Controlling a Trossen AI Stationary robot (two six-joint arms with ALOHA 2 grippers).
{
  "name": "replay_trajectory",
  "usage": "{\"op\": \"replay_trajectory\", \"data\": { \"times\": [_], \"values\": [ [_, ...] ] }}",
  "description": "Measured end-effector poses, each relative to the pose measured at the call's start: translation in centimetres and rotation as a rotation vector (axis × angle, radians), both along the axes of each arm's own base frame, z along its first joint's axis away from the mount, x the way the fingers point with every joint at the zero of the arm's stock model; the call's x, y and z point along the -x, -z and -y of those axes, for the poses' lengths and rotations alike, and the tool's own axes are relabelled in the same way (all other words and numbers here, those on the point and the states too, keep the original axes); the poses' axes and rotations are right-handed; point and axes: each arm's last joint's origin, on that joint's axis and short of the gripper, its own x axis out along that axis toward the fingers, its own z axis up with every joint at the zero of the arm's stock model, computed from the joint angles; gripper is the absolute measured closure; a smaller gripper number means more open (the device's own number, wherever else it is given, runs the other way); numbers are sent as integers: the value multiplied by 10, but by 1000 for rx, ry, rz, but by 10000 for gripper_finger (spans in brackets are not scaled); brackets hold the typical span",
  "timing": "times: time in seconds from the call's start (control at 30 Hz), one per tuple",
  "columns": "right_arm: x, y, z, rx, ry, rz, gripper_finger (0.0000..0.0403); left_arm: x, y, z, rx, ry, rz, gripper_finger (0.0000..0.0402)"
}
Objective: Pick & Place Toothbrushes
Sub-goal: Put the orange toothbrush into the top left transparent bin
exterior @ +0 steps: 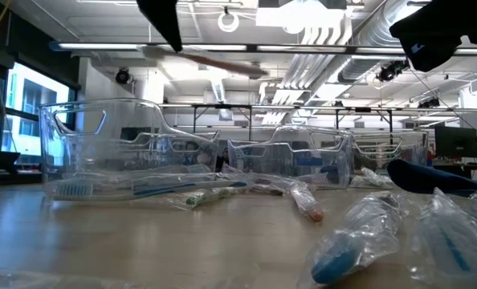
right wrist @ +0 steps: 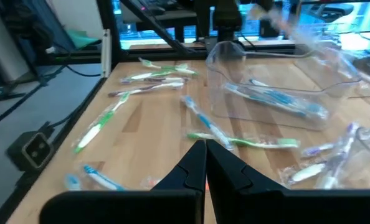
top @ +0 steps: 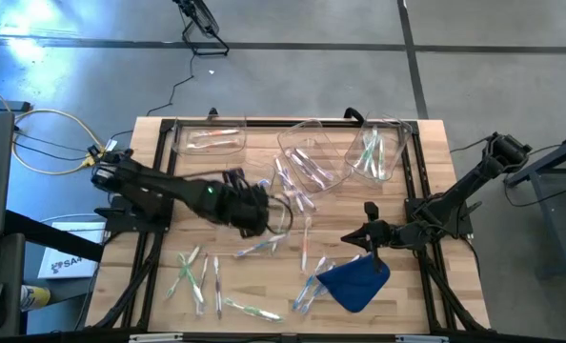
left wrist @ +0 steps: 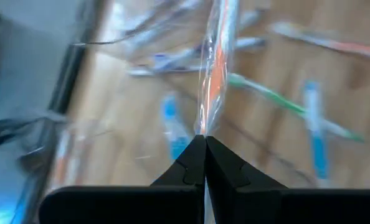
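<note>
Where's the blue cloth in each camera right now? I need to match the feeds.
High view: the blue cloth lies low in the picture, right of centre, on the wooden table.
Low view: a dark blue shape at the right edge, behind the wrapped toothbrushes.
Left wrist view: not in it.
Right wrist view: not in it.
Shared landmark: the middle clear bin, seen in the high, low and right wrist views.

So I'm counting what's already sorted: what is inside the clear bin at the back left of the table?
The back-left bin holds a couple of wrapped toothbrushes lying flat. The exact count is unclear through the glare and wrappers.
</note>
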Motion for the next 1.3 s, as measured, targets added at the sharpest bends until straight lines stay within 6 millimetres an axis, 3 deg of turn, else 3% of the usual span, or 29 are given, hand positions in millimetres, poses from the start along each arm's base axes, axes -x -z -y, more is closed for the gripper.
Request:
{"op": "replay_trajectory", "data": {
  "times": [0.4,0.93,1.07,1.3],
  "values": [
    [0,1,2,17,39,-2,399,56,-37,-73,-106,-246,-86,401],
    [1,3,2,9,48,-23,399,88,-35,-183,-42,-534,-271,401],
    [1,4,3,24,62,-30,399,94,-23,-203,-29,-556,-299,401],
    [1,4,3,25,62,-32,399,103,26,-243,92,-479,-321,402]
  ]
}}
